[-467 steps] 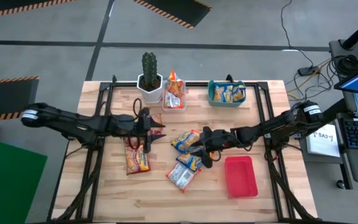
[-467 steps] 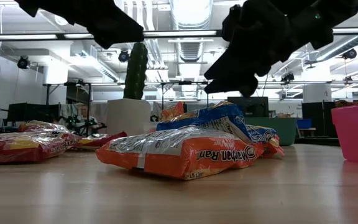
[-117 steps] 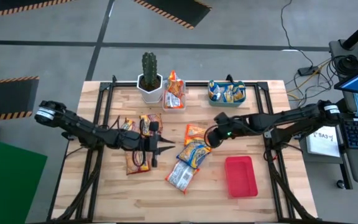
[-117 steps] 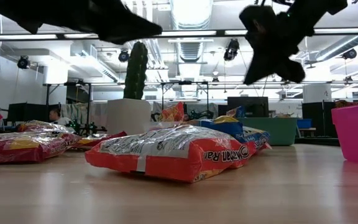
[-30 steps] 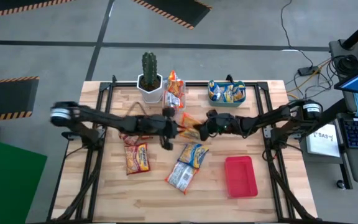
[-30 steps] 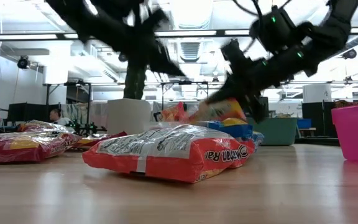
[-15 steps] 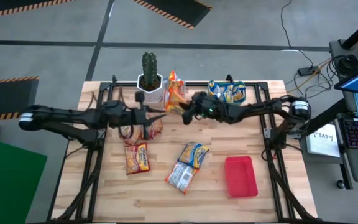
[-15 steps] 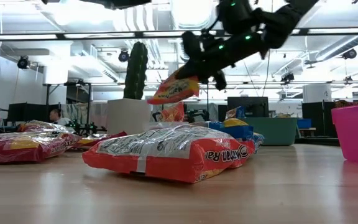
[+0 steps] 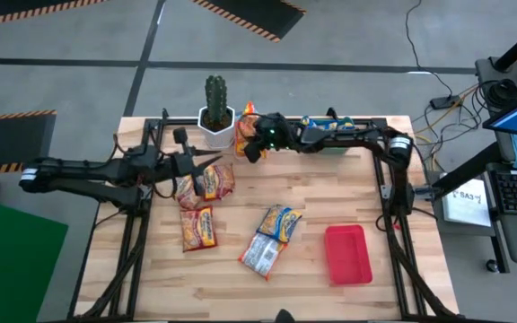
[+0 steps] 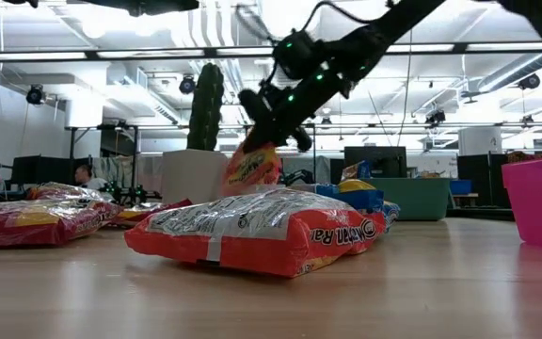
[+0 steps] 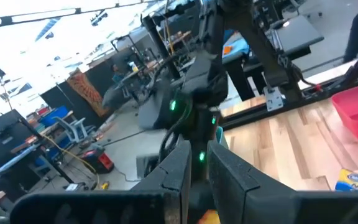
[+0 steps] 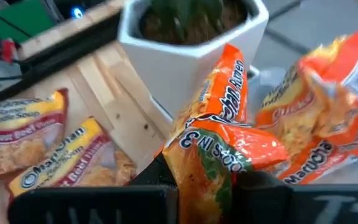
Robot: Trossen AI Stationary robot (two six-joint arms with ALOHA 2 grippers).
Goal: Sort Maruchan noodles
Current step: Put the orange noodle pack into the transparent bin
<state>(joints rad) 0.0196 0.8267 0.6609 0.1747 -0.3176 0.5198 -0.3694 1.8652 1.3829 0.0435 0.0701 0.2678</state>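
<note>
Right gripper [image 9: 251,144] has carried an orange packet [image 12: 219,134], half-hidden, to the cactus pot [image 9: 216,124].

My right gripper [image 9: 251,146] pinches an orange packet [image 12: 213,140], hanging on end beside the white cactus pot [image 12: 185,46], with more orange packets [image 12: 316,124] standing just behind it. Two red packets [image 9: 205,182] lie side by side under my left arm, and a third [image 9: 197,228] lies nearer the front. A blue-and-yellow packet [image 9: 278,222] overlaps a silvery one [image 9: 260,254] mid-table. More blue-and-yellow packets [image 9: 323,126] fill the teal bin [image 9: 335,149].
</note>
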